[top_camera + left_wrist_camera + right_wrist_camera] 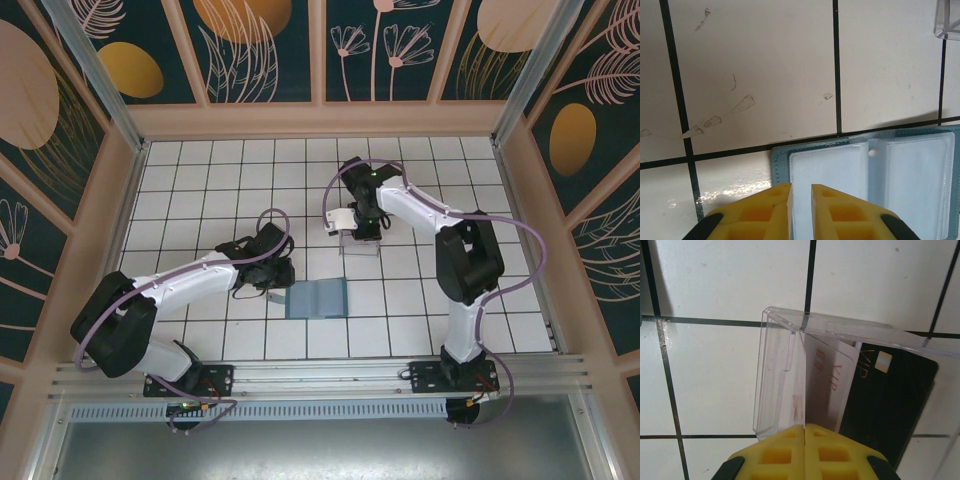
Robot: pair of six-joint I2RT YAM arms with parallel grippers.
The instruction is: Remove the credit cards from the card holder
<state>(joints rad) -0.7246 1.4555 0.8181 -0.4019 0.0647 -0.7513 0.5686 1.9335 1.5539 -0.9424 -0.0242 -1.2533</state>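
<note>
Near the table's centre, the card holder point(317, 298) lies open flat, with bare tiles beyond its far edge. The left gripper point(801, 192), fingers narrowly parted, sits over its left edge. The right gripper point(804, 429), fingers pressed together, is over the clear tray point(771, 380), where a pale card point(827, 380) and a dark card point(890, 405) lie.

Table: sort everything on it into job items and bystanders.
Job items:
- teal card holder, lying open
- white card
- dark card

Bystanders:
- clear plastic tray, overlapping both cards
</note>
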